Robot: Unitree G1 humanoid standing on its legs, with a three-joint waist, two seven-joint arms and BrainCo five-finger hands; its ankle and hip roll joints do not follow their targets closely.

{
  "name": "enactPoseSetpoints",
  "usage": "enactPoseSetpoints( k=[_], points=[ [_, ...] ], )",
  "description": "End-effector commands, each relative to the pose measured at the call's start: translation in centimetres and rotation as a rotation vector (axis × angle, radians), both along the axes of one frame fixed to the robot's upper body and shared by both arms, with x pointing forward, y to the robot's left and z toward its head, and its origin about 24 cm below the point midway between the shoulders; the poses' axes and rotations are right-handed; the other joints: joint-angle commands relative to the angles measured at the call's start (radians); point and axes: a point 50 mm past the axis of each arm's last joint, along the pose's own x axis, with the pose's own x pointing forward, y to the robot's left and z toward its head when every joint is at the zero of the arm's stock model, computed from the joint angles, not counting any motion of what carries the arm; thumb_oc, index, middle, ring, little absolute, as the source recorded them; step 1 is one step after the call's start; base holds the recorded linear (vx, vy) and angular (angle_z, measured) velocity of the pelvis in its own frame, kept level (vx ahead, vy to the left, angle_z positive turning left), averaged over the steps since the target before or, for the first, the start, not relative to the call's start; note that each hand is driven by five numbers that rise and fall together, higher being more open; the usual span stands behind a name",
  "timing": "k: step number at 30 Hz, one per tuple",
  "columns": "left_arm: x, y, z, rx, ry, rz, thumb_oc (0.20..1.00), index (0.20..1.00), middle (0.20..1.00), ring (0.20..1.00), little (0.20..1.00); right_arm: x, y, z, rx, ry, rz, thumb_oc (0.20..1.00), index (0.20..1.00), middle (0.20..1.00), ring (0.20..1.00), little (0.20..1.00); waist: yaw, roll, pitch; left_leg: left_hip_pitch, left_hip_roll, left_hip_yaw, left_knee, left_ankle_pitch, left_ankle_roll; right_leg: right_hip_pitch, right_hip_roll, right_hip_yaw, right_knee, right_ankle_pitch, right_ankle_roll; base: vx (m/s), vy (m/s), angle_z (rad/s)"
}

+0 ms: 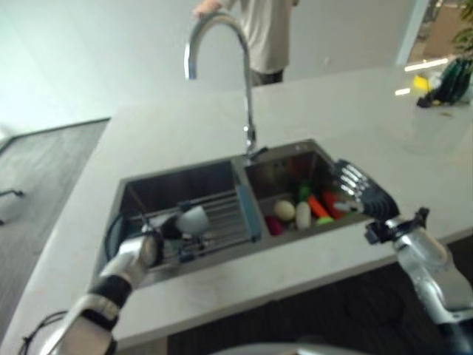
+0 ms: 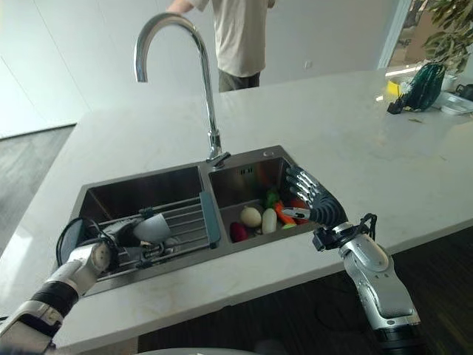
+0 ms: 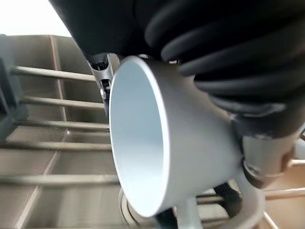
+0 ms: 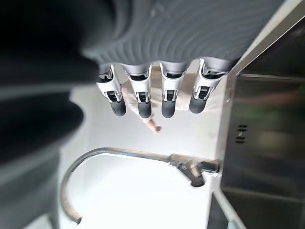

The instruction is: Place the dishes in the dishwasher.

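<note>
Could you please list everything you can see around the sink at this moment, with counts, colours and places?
Sink: one, steel, two basins, set in the white counter.
Faucet: one, chrome, arched behind the basin divider.
Rack: one, steel bars, in the left basin.
Cup: one, white, on its side over the rack, held by the left robot hand.
Vegetables: several, pale, red, orange and green, in the right basin.
Dark green item: one, far counter corner.
Person: one, beige top, behind the counter.
Left robot hand: curled on the cup.
Right robot hand: fingers straight, over the right basin.
</note>
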Motion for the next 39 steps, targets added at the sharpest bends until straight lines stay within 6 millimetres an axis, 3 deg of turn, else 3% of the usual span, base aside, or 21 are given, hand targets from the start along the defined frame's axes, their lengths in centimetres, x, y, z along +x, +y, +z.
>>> enactPoseSetpoints(
  k=[1, 5, 8, 12, 15, 20, 24, 28, 32, 33, 34, 35, 36, 39],
  points=[
    [0.6, 0.6, 1.9, -0.065, -0.165, 0.043, 0.200, 0.200, 0.200, 0.200, 0.200, -0.1, 0.3, 2.9, 0.012, -0.173, 0.006, 1.000, 1.000, 1.000, 1.000, 1.000, 0.013, 0.019, 0.021, -0.017, 0.018, -0.052, 0.123, -0.130, 0.003, 0.026, -0.038, -0.026, -0.013, -0.004, 0.082, 0.00, -0.007, 0.10],
    [1.1, 0.7, 8.7, -0.099, -0.482, -0.022, 0.200, 0.200, 0.200, 0.200, 0.200, -0.4, 0.0, 2.9, 0.020, -0.168, -0.019, 1.000, 1.000, 1.000, 1.000, 1.000, 0.031, 0.014, 0.020, -0.027, 0.017, -0.072, 0.123, -0.126, -0.004, 0.031, -0.046, -0.039, -0.013, -0.008, 0.082, 0.00, -0.024, 0.19],
    [0.8, -0.5, 11.8, -0.163, -0.618, -0.085, 0.200, 0.200, 0.200, 0.200, 0.200, -0.4, 0.2, 3.0, 0.019, -0.168, -0.028, 1.000, 1.000, 1.000, 1.000, 1.000, 0.039, 0.013, 0.017, -0.031, 0.014, -0.083, 0.123, -0.125, -0.006, 0.031, -0.049, -0.042, -0.013, -0.010, 0.079, 0.02, -0.014, 0.13],
    [-0.1, -0.6, 13.9, -0.388, -0.772, -0.053, 0.200, 0.200, 0.200, 0.200, 0.200, -0.6, 0.2, 2.9, 0.030, -0.168, -0.039, 1.000, 1.000, 1.000, 1.000, 1.000, 0.051, 0.010, 0.013, -0.035, 0.011, -0.093, 0.123, -0.125, -0.007, 0.035, -0.051, -0.046, -0.013, -0.016, 0.078, 0.02, -0.027, 0.07],
    [-1.1, -0.8, 13.9, -0.819, -0.866, 0.040, 0.200, 0.200, 0.200, 0.200, 0.200, -0.7, 0.8, 2.4, 0.055, -0.173, -0.059, 1.000, 1.000, 1.000, 1.000, 1.000, 0.068, 0.004, 0.013, -0.040, 0.010, -0.106, 0.123, -0.124, -0.007, 0.038, -0.054, -0.056, -0.013, -0.021, 0.072, 0.01, -0.063, 0.05],
    [-3.1, -2.4, 12.2, -1.392, -0.826, 0.071, 0.200, 0.200, 0.200, 0.200, 0.200, -0.9, 1.8, 2.4, 0.059, -0.191, -0.048, 1.000, 1.000, 1.000, 1.000, 1.000, 0.105, -0.004, 0.017, -0.047, 0.012, -0.137, 0.123, -0.115, -0.015, 0.049, -0.048, -0.073, -0.013, -0.033, 0.051, 0.03, -0.120, 0.14],
    [-4.1, -2.9, 11.1, -1.672, -0.732, 0.080, 0.200, 0.200, 0.200, 0.200, 0.200, -1.3, 2.0, 2.6, 0.078, -0.202, -0.039, 1.000, 1.000, 1.000, 1.000, 1.000, 0.138, -0.005, 0.028, -0.054, 0.023, -0.164, 0.123, -0.102, -0.026, 0.058, -0.044, -0.102, -0.013, -0.041, 0.039, 0.01, -0.147, 0.31],
    [-5.0, -3.3, 10.3, -1.845, -0.656, 0.096, 0.200, 0.200, 0.200, 0.200, 0.200, -1.6, 2.4, 2.7, 0.074, -0.203, -0.011, 1.000, 1.000, 1.000, 1.000, 1.000, 0.174, -0.001, 0.046, -0.064, 0.040, -0.188, 0.123, -0.072, -0.049, 0.069, -0.039, -0.137, -0.013, -0.048, 0.026, 0.00, -0.155, 0.33],
    [-5.9, -3.5, 9.7, -1.986, -0.622, 0.121, 0.200, 0.200, 0.200, 0.200, 0.200, -1.3, 3.0, 3.5, 0.067, -0.242, 0.029, 1.000, 1.000, 1.000, 1.000, 1.000, 0.237, 0.017, 0.089, -0.121, 0.048, -0.266, 0.123, -0.016, -0.078, 0.083, -0.025, -0.164, -0.013, -0.061, 0.011, -0.06, -0.128, 0.39],
    [-6.1, -3.6, 9.7, -2.000, -0.618, 0.110, 0.200, 0.200, 0.200, 0.200, 0.200, -1.4, 3.3, 3.6, 0.063, -0.253, 0.034, 1.000, 1.000, 1.000, 1.000, 1.000, 0.244, 0.029, 0.102, -0.156, 0.073, -0.257, 0.123, 0.019, -0.091, 0.090, -0.022, -0.176, -0.013, -0.066, 0.012, -0.16, -0.076, 0.63],
    [-6.0, -4.0, 9.6, -2.028, -0.577, 0.077, 0.200, 0.200, 0.200, 0.200, 0.200, -1.5, 3.1, 3.6, 0.054, -0.262, -0.005, 1.000, 1.000, 1.000, 1.000, 1.000, 0.239, 0.036, 0.112, -0.178, 0.114, -0.195, 0.123, 0.050, -0.102, 0.099, -0.030, -0.214, -0.013, -0.061, 0.015, -0.13, -0.048, 0.98],
    [-6.0, -4.0, 9.6, -2.028, -0.577, 0.077, 0.200, 0.200, 0.200, 0.200, 0.200, -1.5, 3.1, 3.6, 0.054, -0.262, -0.005, 1.000, 1.000, 1.000, 1.000, 1.000, 0.239, 0.036, 0.112, -0.178, 0.114, -0.195, 0.123, 0.050, -0.102, 0.099, -0.030, -0.214, -0.013, -0.061, 0.015, -0.26, -0.019, 1.80],
    [-5.4, -4.4, 9.6, -2.075, -0.520, 0.020, 0.200, 0.200, 0.200, 0.200, 0.200, -1.6, 2.3, 3.8, 0.041, -0.290, -0.057, 1.000, 1.000, 1.000, 1.000, 1.000, 0.207, 0.025, 0.131, -0.123, 0.161, -0.066, 0.123, 0.071, -0.099, 0.116, -0.068, -0.293, -0.013, -0.047, 0.019, -0.30, 0.059, 2.01],
    [-4.9, -4.4, 10.3, -2.109, -0.541, -0.038, 0.200, 0.200, 0.200, 0.200, 0.200, -1.3, 0.9, 4.6, 0.038, -0.325, -0.057, 1.000, 1.000, 1.000, 1.000, 1.000, 0.176, -0.005, 0.133, 0.016, 0.127, -0.028, 0.123, 0.095, -0.081, 0.073, -0.129, -0.321, -0.013, 0.011, 0.011, -0.36, 0.179, 2.10]
  ],
)
